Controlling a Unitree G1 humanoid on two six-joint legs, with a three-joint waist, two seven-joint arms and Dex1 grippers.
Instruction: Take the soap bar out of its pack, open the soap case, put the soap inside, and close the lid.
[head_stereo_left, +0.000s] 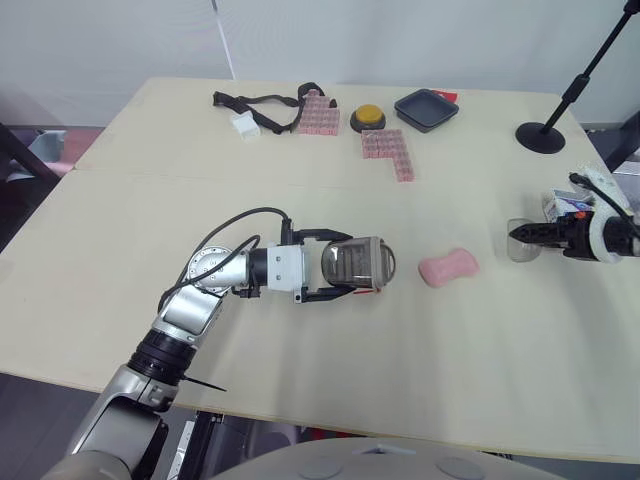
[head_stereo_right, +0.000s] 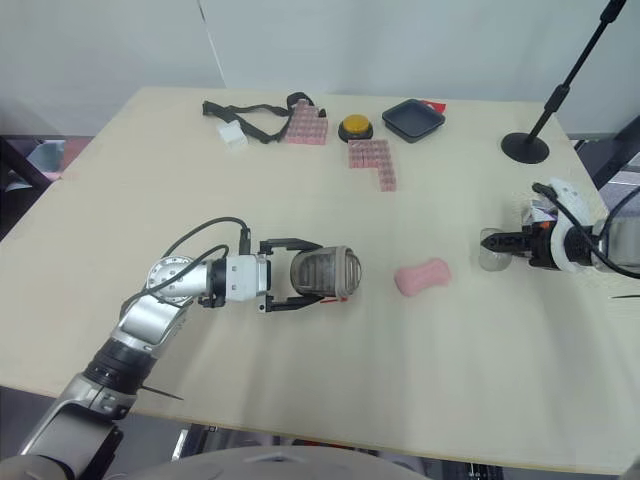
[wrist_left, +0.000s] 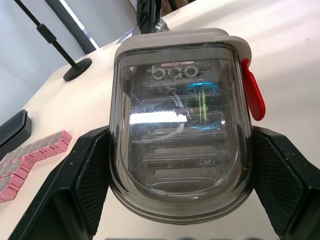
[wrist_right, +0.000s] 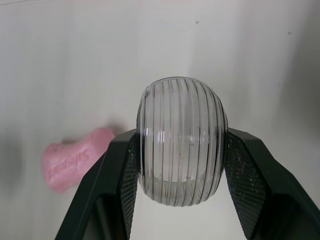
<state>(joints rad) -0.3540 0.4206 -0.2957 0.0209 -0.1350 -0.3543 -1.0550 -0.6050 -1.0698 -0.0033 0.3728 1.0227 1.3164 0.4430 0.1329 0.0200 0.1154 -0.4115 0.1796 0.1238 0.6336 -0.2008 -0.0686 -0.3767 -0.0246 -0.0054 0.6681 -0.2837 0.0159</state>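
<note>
The soap case (head_stereo_left: 362, 262) is held left of the middle of the table (head_stereo_left: 120, 230), clamped across its width between the two fingers of the left gripper (head_stereo_left: 348, 264). Whether it rests on the tabletop or is held just above it cannot be told. Through its smoky wall the moulded slats of its own floor can be made out, and a red latch (wrist_left: 254, 95) is seen on one side below the grey rim (wrist_left: 175, 37). Whether the lid is latched cannot be told. The case's long axis is laid in line with the gripper, the grey-rimmed end pointed to the robot's right, towards the soap bar (head_stereo_left: 447, 267).

The soap bar, pink and unwrapped, is laid on the bare table between the two grippers, near the case's end but apart from it. Its long axis is run left to right, the right end set slightly farther from the robot, and its embossed lettering is turned upward.

The right gripper (wrist_right: 182, 145) is closed on a clear ribbed piece (head_stereo_left: 522, 252), fingers pointed towards the soap. A white and blue box (head_stereo_left: 565, 205) is seen just beside that wrist.

A black tray (head_stereo_left: 426, 108) is set at the far side; its contents cannot be told
</note>
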